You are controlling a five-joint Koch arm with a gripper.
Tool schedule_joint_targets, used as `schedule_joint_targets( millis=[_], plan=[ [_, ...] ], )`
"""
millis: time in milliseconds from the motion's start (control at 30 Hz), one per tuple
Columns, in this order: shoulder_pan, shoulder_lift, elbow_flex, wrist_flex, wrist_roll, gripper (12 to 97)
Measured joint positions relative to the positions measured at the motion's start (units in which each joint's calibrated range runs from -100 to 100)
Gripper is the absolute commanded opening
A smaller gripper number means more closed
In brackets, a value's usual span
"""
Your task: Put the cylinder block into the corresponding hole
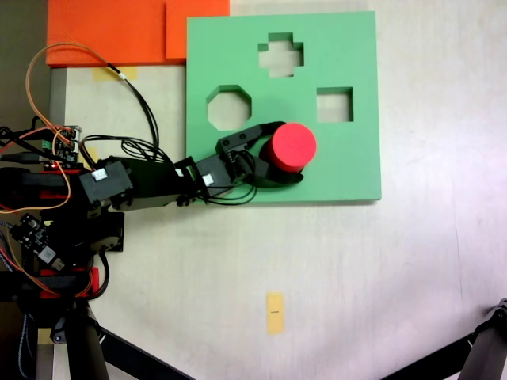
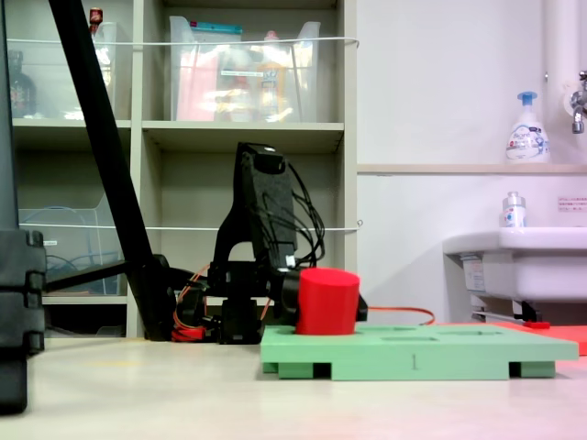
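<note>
Cylinder block [image 1: 293,144] gripped, not yet seated in its hole.
Clamped between the jaws of the gripper [image 1: 287,153], standing upright on or just above the green foam board [image 1: 348,47] near its lower edge in the top-down fixed view; circular hole presumably hidden underneath. Left to do: lower fully, release, withdraw.

One fixed view: camera high above, looks straight down on counter [image 1: 333,269]. Arm [image 1: 142,186] at left of frame, green board [image 1: 341,166] in upper middle, tripod legs at lower corners.

Other fixed view: camera low, almost at counter [image 2: 138,394] level, near, looks sideways along surface. Green board [image 2: 413,353] seen edge-on at lower right, arm [image 2: 261,247] at centre behind it; shelves and sink in background.

Both views share: arm, green board, counter around them.
</note>
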Motion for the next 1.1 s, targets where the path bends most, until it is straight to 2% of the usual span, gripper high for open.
schedule_joint_targets(
  millis=[433,700,867,967,1100],
  plan=[
    [0.15,2.05,-7.15,8.03,-0.10,33.1],
    [0.00,7.25,-7.25,14.39,-0.34,54.3],
    [-0.44,7.25,-8.92,15.17,-0.34,60.1],
    [-0.73,7.25,-10.68,16.84,-0.34,60.5],
    [-1.12,7.25,-12.05,18.70,-0.34,67.3]
  ],
)
